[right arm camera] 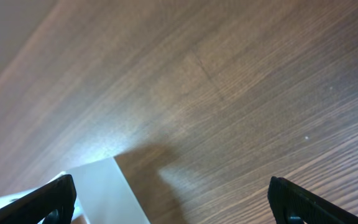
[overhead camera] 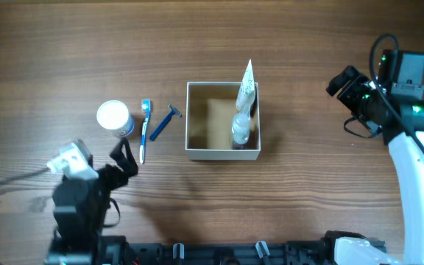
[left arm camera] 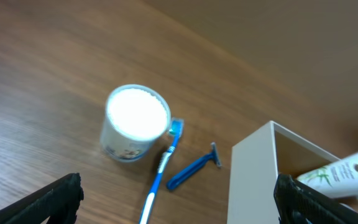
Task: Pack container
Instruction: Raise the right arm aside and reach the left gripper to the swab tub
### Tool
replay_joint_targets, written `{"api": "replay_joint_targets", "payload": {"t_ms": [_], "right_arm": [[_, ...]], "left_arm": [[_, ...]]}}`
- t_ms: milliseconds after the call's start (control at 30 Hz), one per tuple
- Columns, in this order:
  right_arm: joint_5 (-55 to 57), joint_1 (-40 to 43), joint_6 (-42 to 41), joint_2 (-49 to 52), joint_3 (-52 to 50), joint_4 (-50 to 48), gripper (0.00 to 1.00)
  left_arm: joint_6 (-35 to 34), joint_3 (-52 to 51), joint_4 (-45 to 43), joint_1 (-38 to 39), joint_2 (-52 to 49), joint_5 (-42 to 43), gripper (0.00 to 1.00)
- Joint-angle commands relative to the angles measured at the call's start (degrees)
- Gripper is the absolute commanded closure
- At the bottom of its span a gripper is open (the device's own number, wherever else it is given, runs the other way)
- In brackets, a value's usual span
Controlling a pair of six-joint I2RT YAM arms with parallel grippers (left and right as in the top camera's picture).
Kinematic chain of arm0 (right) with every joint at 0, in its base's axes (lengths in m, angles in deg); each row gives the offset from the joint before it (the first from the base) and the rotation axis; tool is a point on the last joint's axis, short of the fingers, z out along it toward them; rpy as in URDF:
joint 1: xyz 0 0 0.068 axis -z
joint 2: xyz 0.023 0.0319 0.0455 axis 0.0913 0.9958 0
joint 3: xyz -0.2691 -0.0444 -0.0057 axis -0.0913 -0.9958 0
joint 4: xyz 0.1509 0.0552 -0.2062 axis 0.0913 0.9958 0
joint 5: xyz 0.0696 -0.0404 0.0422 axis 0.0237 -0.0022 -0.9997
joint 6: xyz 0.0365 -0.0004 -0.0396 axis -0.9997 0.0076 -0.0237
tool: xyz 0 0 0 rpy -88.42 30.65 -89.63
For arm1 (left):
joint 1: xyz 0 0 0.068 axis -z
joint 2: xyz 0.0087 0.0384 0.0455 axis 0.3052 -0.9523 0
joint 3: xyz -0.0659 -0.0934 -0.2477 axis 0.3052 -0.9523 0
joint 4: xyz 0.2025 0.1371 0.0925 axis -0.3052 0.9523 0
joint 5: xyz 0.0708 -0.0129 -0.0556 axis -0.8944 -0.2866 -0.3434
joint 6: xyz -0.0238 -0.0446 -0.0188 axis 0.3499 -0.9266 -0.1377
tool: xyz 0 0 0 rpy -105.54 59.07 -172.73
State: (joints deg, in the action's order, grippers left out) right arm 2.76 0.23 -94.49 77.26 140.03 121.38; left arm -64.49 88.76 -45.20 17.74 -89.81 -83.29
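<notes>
The container (overhead camera: 191,121) is a square white-walled box with a tan floor at the table's middle. A white tube (overhead camera: 246,92) leans inside its right side, next to a small clear bottle (overhead camera: 241,129). Left of it lie a blue razor (overhead camera: 163,123), a blue-and-white toothbrush (overhead camera: 144,131) and a white-lidded round jar (overhead camera: 113,117). My left gripper (overhead camera: 124,158) is open and empty, below the jar; its wrist view shows the jar (left arm camera: 135,121), toothbrush (left arm camera: 161,176), razor (left arm camera: 193,171) and container wall (left arm camera: 252,180). My right gripper (overhead camera: 344,81) is open and empty, right of the container.
The wooden table (overhead camera: 308,184) carries nothing else. The right wrist view shows bare wood (right arm camera: 241,106) and a corner of the container (right arm camera: 107,193). The arm bases stand along the front edge (overhead camera: 219,254).
</notes>
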Motion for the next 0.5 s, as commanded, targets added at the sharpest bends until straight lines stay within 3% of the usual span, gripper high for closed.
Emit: {"api": "replay_joint_targets", "payload": {"t_ms": [0, 200, 467], "right_arm": [[-1.01, 0.22, 1.46, 2.27, 0.61, 0.02, 0.00], [-1.01, 0.22, 1.42, 3.28, 0.61, 0.02, 0.00], [-1.01, 0.22, 1.40, 3.28, 0.61, 0.02, 0.00]], "left_arm": [[2.29, 14.27, 4.44, 0.24, -16.68, -3.08, 0.00], [5.09, 33.86, 13.38, 0.24, -40.48, 1.05, 0.00], [4.87, 37.94, 9.35, -0.61, -55.69, 0.59, 0.00]]}}
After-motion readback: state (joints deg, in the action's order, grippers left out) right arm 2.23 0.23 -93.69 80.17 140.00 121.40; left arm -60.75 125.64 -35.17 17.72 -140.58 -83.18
